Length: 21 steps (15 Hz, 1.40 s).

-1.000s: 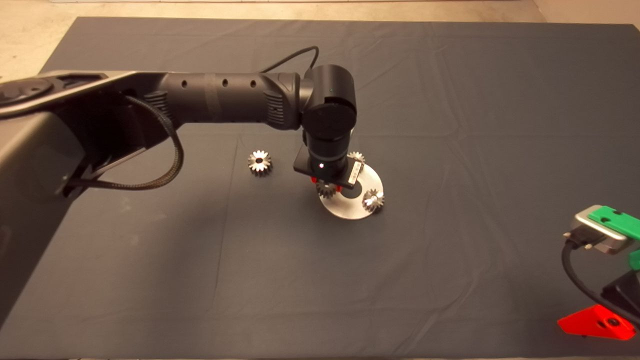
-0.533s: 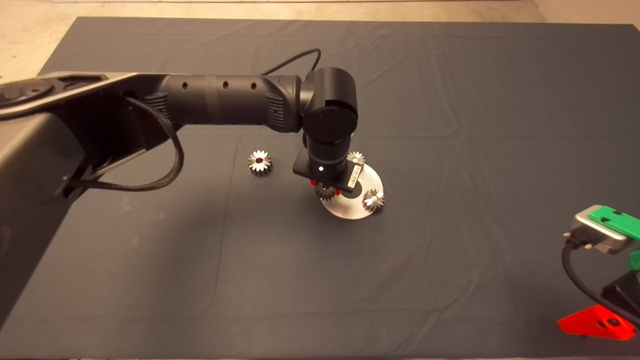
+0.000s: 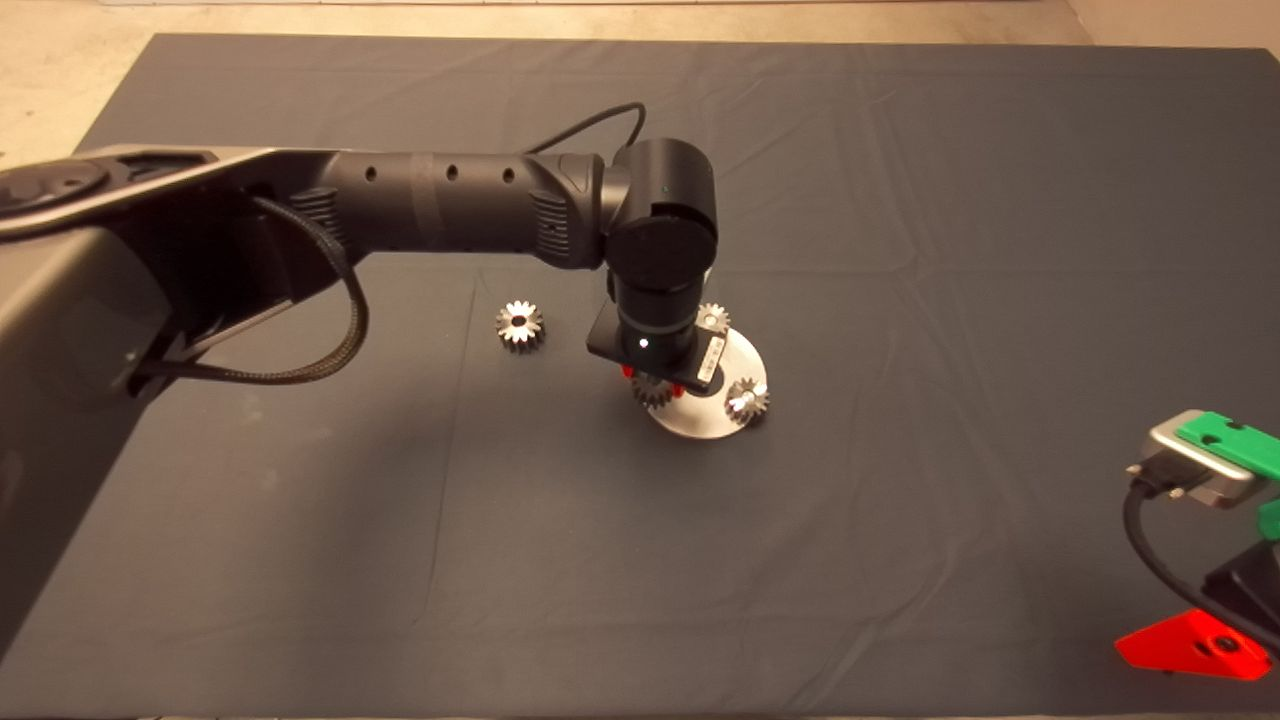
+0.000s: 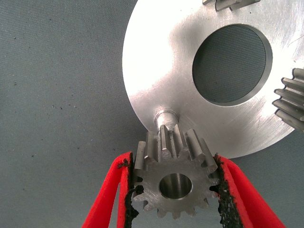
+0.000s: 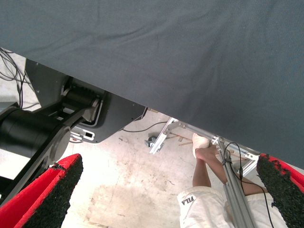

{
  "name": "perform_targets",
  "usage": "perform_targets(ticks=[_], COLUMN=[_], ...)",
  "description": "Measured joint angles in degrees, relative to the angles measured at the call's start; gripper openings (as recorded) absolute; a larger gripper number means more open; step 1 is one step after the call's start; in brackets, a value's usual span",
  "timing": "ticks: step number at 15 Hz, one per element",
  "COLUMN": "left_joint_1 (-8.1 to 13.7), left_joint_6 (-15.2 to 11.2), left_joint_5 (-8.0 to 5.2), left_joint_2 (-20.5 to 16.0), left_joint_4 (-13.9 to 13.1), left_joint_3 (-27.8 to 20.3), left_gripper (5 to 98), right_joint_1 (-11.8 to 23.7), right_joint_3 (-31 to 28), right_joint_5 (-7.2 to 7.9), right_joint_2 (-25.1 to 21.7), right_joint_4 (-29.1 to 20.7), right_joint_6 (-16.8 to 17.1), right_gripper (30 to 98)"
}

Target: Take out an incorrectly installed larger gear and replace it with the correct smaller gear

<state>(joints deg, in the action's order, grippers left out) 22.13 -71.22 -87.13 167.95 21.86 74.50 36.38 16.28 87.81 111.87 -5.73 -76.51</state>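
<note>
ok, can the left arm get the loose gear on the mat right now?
Probably not yet: the left end effector is shut on the larger gear by the disc. The loose gear lies unobstructed nearby.

The left tool (image 4: 173, 190) clamps a silver gear (image 4: 174, 178) between its red fingers (image 4: 107, 199), just off a bare peg (image 4: 165, 116) on the round metal plate (image 4: 161, 80).

Gear (image 4: 173, 183): machined bare metal. Disc (image 4: 156, 71): brushed metal, satin sheen. Mat (image 3: 900, 550): matt woven cloth. Finger pads (image 4: 129, 209): rough.
</note>
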Motion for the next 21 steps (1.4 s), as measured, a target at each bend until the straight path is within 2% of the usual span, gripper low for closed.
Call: perform_targets(ticks=[4, 8, 14, 18, 21], left_joint_1=[0.2, 0.66, 0.89, 0.72, 0.59], left_joint_6=[0.24, 1.88, 1.88, 0.94, -1.72], left_joint_5=[0.05, 0.09, 0.2, 0.39, 0.57], left_joint_2=[0.0, 0.2, 0.18, 0.13, 0.16], left_joint_4=[-0.39, -0.89, -0.85, -0.78, -0.85], left_joint_3=[1.22, 3.61, 4.25, 2.95, -0.82], left_gripper=[34.4, 34.4, 34.4, 34.4, 34.4], right_joint_1=[0.0, 0.0, 0.0, 0.0, 0.0], right_joint_3=[-0.01, -0.01, -0.01, -0.01, -0.01], right_joint_5=[0.03, 0.01, 0.01, 0.0, 0.0], right_joint_2=[-0.63, -0.75, -0.77, -0.77, -0.77], right_joint_4=[0.0, 0.0, 0.0, 0.0, 0.0], right_joint_6=[0.0, 0.0, 0.0, 0.0, 0.0], right_gripper=[96.8, 96.8, 96.8, 96.8, 96.8])
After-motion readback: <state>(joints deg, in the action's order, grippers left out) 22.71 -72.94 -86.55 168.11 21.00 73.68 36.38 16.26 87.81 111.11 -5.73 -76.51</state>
